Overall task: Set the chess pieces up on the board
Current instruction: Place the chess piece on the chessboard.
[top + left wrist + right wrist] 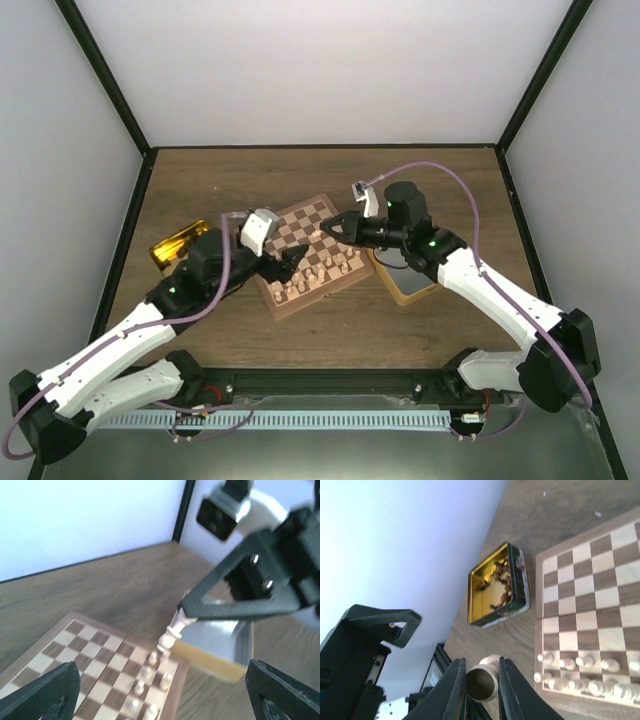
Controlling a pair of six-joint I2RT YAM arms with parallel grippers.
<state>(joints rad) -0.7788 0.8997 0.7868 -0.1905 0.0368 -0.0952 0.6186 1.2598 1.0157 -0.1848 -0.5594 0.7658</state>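
The board (305,222) lies mid-table, with two rows of pale chess pieces (320,272) along its near edge. My right gripper (333,228) hovers over the board's right part, shut on a pale chess piece (482,682) whose round base faces the wrist camera. In the left wrist view that held piece (172,632) hangs tilted just above the standing pale pieces (145,680). My left gripper (292,262) is held high over the board's near-left part, its jaws wide open and empty, close to the right gripper.
A gold-lined tin (497,585) holding dark pieces lies left of the board (600,595). Against the board's right edge stands a second tin (405,280), grey inside with a tan rim. Black frame posts stand at the table's corners.
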